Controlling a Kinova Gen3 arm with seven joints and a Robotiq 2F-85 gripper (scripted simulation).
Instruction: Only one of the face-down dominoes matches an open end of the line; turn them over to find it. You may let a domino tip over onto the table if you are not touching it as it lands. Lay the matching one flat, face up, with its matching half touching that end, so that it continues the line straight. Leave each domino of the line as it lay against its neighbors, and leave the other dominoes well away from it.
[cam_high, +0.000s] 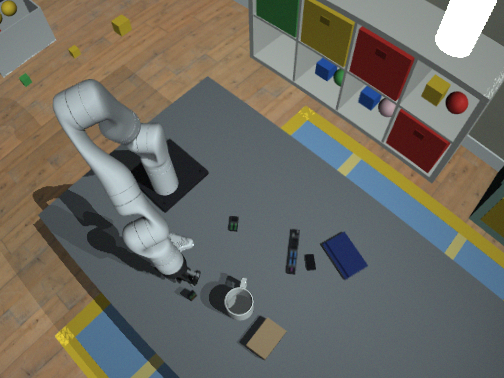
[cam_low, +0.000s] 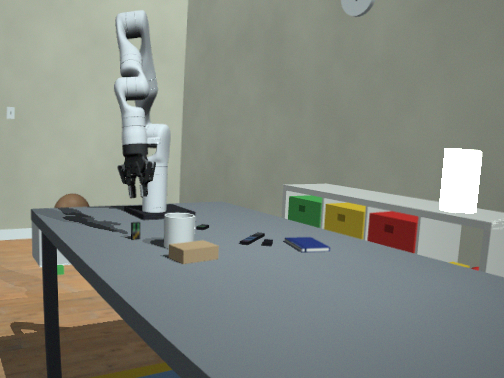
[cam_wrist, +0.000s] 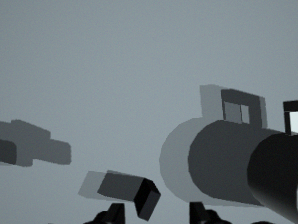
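hovering above the table (cam_high: 350, 310) (cam_low: 320, 295), gripper (cam_high: 194, 276) (cam_low: 138, 192) (cam_wrist: 157, 212) fingers part-open, nothing between them. upright domino (cam_high: 189, 294) (cam_low: 135, 231) (cam_wrist: 148, 199) stands on its end below the fingertips, well apart in height; its coloured face shows in the exterior view (pips too small to count). white mug (cam_high: 239, 303) (cam_low: 179, 230) (cam_wrist: 275, 172) stands near that domino, its handle toward the robot's base side; tan block (cam_high: 266, 338) (cam_low: 193, 251) just beyond. domino line (cam_high: 293, 251) (cam_low: 252, 238) lies flat across the table, past the mug from the gripper. dark domino (cam_high: 310, 262) (cam_low: 267, 242) just beside the line, apart from it; blue book (cam_high: 344, 255) (cam_low: 306, 244) next along. face-up domino with green pips (cam_high: 233, 223) (cam_low: 202, 227) flat between arm base and line.
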